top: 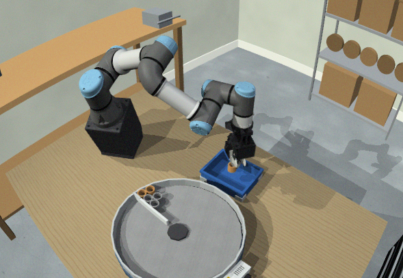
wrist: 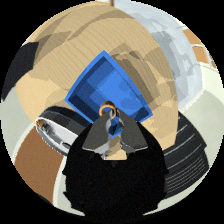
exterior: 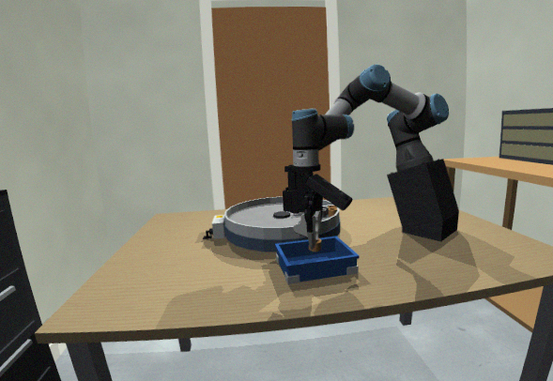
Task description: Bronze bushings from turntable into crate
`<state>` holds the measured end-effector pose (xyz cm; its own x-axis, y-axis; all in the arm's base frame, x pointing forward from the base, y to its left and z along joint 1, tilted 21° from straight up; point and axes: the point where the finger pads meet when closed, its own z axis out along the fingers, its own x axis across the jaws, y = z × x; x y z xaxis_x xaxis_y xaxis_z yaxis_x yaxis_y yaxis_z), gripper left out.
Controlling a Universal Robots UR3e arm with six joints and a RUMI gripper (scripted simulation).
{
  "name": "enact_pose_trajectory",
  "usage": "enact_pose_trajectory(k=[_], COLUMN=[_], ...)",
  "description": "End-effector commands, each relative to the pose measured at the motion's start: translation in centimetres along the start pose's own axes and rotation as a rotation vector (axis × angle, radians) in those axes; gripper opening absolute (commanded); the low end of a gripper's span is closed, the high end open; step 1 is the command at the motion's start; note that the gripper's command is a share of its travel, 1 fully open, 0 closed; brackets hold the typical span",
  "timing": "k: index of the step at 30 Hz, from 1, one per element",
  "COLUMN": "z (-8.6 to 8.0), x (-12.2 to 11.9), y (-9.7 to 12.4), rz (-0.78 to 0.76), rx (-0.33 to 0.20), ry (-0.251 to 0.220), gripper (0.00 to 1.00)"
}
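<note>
Top view first: the transfer of one bronze bushing seems to be at its lowering stage. The gripper (top: 237, 164) (exterior: 314, 242) (wrist: 114, 108) is clenched on the held bronze bushing (top: 232, 168) (exterior: 317, 245) (wrist: 103, 110), seemingly by the sleeve's thin wall, over the blue crate (top: 224, 177) (exterior: 321, 271) (wrist: 98, 80). Two more bronze bushings, the left bronze bushing (top: 141, 193) and the right bronze bushing (top: 150, 190), stand at the far left of the turntable (top: 205, 239) (exterior: 253, 217) (wrist: 63, 138), with three steel bushings (top: 148, 198) close by, all near the white bar (top: 153, 210).

The next move calls for lowering the sleeve close to the crate's floor, then parting the fingers gently and rising straight up (a thin wall could cling to a pad or tip on release). After that, the two bronze ones remain to be fetched, and the tight grouping could make it easy to nudge a steel one.

The exterior view gives the height better: the sleeve's lower end is around the level of the crate's rim, though whether it touches anything inside I cannot tell. It hides most of the turntable group, which the top view lays out by colour. The wrist view alone looks onto the sleeve's open ring at the fingertips, nearer one side of the crate than its middle.
</note>
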<state>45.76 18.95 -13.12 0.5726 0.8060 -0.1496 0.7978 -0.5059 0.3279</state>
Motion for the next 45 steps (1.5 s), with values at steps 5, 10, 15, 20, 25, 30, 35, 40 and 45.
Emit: enact_pose_trajectory(k=[5,10,15,20,25,30,35,40,45], z=[1.0,1.9,2.4,3.1,3.5,3.7,3.6,3.6,3.6], x=[0.3,0.3,0.3,0.3,0.3,0.3,0.3,0.3,0.3], y=[0.3,0.3,0.3,0.3,0.3,0.3,0.3,0.3,0.2], rz=[0.002,0.002,0.002,0.002,0.002,0.001,0.002,0.002,0.002], rx=[-0.005,-0.005,-0.005,-0.005,-0.005,-0.005,-0.005,-0.005,-0.005], ry=[0.008,0.008,0.008,0.008,0.008,0.008,0.008,0.008,0.008], gripper=[0.00,0.00,0.00,0.00,0.00,0.00,0.00,0.00,0.00])
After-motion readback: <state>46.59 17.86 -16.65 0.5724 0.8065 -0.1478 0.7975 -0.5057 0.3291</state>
